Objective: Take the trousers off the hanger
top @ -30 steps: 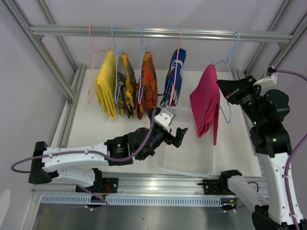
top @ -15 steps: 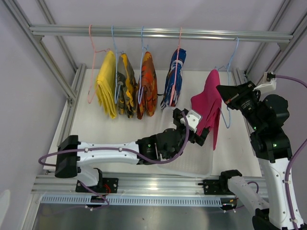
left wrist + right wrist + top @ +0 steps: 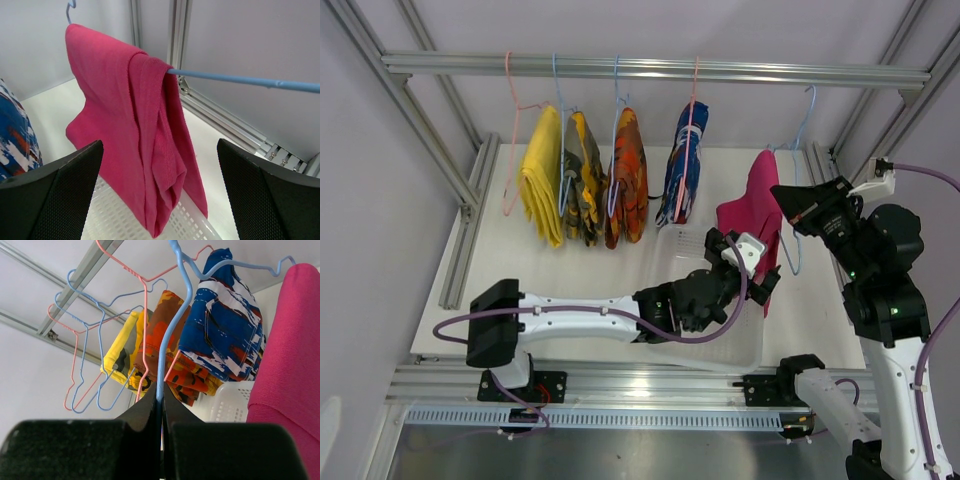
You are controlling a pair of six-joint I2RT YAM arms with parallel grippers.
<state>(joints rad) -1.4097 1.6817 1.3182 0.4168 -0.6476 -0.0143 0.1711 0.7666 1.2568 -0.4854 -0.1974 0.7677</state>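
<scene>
The magenta-pink trousers [image 3: 750,212] hang folded over a blue hanger [image 3: 798,243] that is off the rail, near its right end. My right gripper [image 3: 788,200] is shut on this hanger's wire [image 3: 172,325], just right of the pink cloth [image 3: 290,365]. My left gripper [image 3: 752,272] is open, its fingers on either side of the lower end of the pink trousers [image 3: 130,135] without touching them. The hanger's blue bar [image 3: 240,80] sticks out of the fold. The blue patterned [image 3: 682,165], orange camouflage [image 3: 628,180], olive-yellow camouflage [image 3: 582,180] and plain yellow [image 3: 542,175] trousers hang further left.
A white perforated basket [image 3: 750,350] stands on the table under the left arm and below the pink trousers; it also shows in the left wrist view [image 3: 115,210]. The aluminium rail [image 3: 650,68] carries the other hangers. Frame posts stand at both sides.
My left arm has swung right and forward, from over the basket to the pink trousers' lower end. My right gripper has shifted slightly with the hanger, and the pink trousers now hang tilted.
</scene>
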